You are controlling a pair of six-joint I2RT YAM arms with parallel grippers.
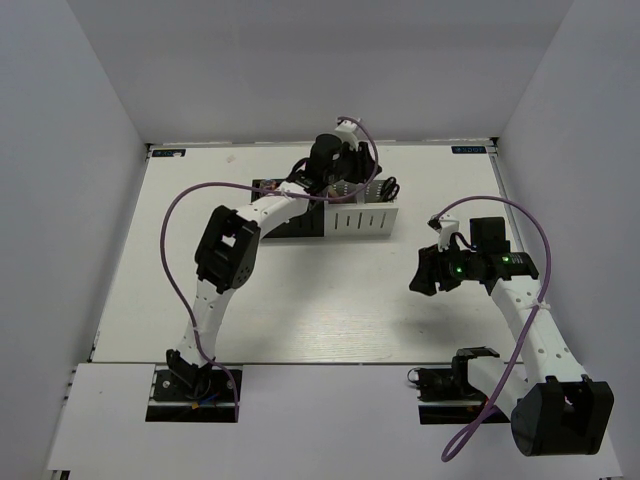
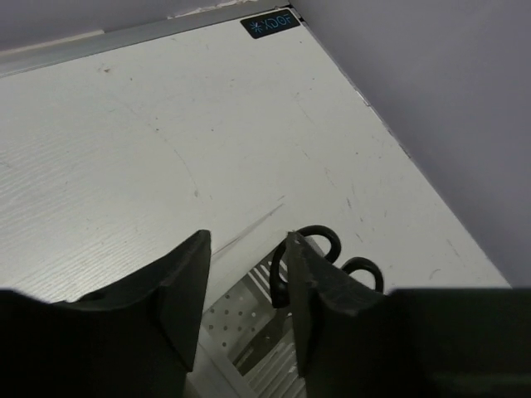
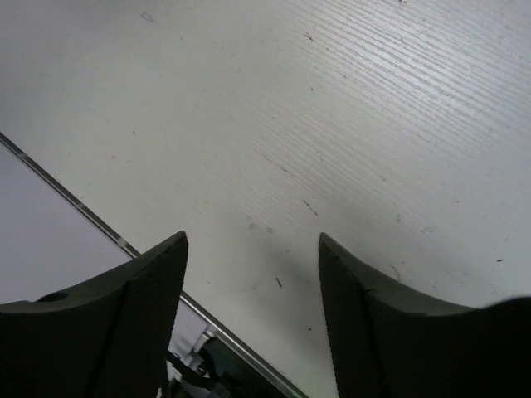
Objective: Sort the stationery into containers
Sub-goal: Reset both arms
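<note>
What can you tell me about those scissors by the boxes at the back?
Only the scissors' two black loop handles show, smooth and plastic-looking, side by side. They stick up at the right end of the row of containers, by its pale perforated wall; the blades are hidden. The left gripper hangs right over them, jaws apart, holding nothing; whether a finger touches a handle is unclear.

A white surface (image 1: 300, 300), finely ribbed, lightly scuffed and flecked with small dark specks. Pale grey walls (image 1: 320, 60) stand along its far, left and right sides. A thin metal strip (image 2: 99, 40) runs along its far edge. A dark label (image 1: 470, 150) sits at its far right corner, a second label (image 1: 168, 153) at its far left. A white board (image 1: 330, 400) lies along its near edge.
</note>
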